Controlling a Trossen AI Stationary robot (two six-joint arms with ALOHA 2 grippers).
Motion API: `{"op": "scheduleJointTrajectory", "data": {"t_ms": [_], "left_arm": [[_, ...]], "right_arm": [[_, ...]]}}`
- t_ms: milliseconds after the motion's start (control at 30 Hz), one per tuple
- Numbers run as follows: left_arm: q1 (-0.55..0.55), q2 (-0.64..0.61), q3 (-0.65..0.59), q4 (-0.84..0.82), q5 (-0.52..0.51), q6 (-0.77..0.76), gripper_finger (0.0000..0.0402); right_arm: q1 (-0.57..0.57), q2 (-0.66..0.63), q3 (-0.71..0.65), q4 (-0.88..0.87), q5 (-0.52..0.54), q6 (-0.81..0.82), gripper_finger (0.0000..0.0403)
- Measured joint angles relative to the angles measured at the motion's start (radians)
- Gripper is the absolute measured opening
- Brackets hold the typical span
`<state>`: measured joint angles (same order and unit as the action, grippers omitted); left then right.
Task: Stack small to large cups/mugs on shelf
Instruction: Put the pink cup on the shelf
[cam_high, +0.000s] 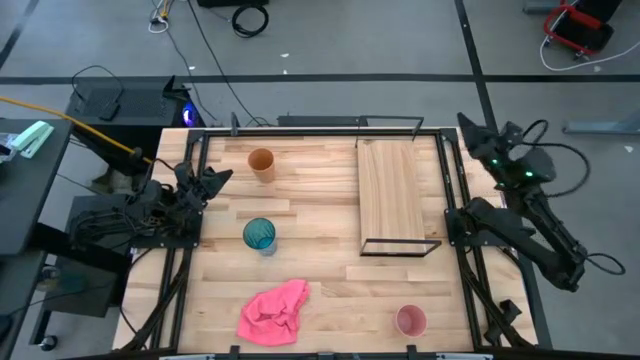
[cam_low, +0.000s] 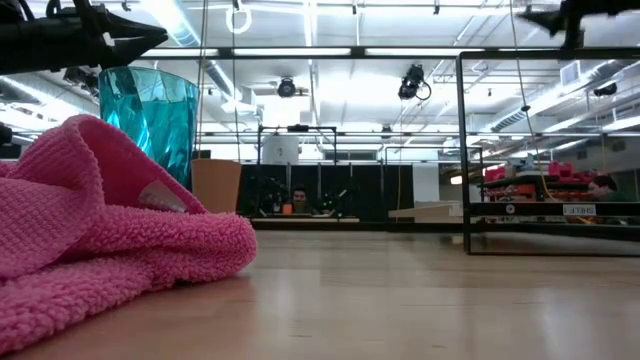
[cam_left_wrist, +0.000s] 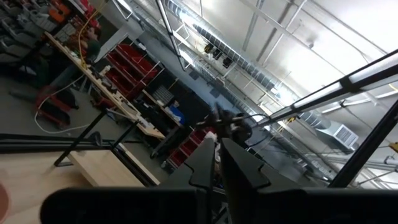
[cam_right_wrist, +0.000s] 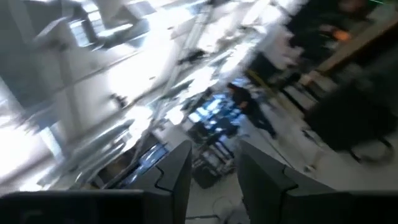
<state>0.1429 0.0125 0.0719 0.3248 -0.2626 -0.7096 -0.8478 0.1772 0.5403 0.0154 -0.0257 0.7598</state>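
The table (cam_high: 330, 250) carries the shelf (cam_high: 392, 195) along its right side, nothing on the board. Both arms hang back at the edges: the left gripper (cam_high: 215, 180) nearly clenched on nothing, the right gripper (cam_high: 470, 128) spread and holding nothing. A pink cloth (cam_high: 274, 311) lies near the front. The teal cup (cam_high: 259, 235) stands mid-left, the orange cup (cam_high: 261, 163) behind it, the pink cup (cam_high: 411, 320) front right.

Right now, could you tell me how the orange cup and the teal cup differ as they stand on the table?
The orange cup is opaque, while the teal cup is translucent. The orange cup stands nearer the table's far edge; the teal cup sits closer to the pink cloth. Both stand upright, mouth up, handleless, left of the shelf, and neither is on it.
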Motion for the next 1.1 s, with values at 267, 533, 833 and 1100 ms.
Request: {"op": "scheduleJointTrajectory", "data": {"t_ms": [267, 533, 833, 1100], "left_arm": [[0.000, 0.000, 0.000, 0.000, -0.003, 0.000, 0.0028], [0.000, 0.000, 0.000, 0.000, -0.003, 0.000, 0.0036], [0.000, 0.000, 0.000, 0.000, -0.003, -0.003, 0.0025], [0.000, 0.000, 0.000, 0.000, -0.003, -0.012, 0.0035]], "right_arm": [[0.000, 0.000, 0.166, 0.000, -0.087, -0.002, 0.0130], [0.000, 0.034, 0.276, -0.255, -0.355, 0.049, 0.0130], [0.000, 0.184, 0.479, -0.811, -0.755, 0.132, 0.0130], [0.000, 0.264, 0.670, -1.420, -0.810, 0.010, 0.0130]]}}
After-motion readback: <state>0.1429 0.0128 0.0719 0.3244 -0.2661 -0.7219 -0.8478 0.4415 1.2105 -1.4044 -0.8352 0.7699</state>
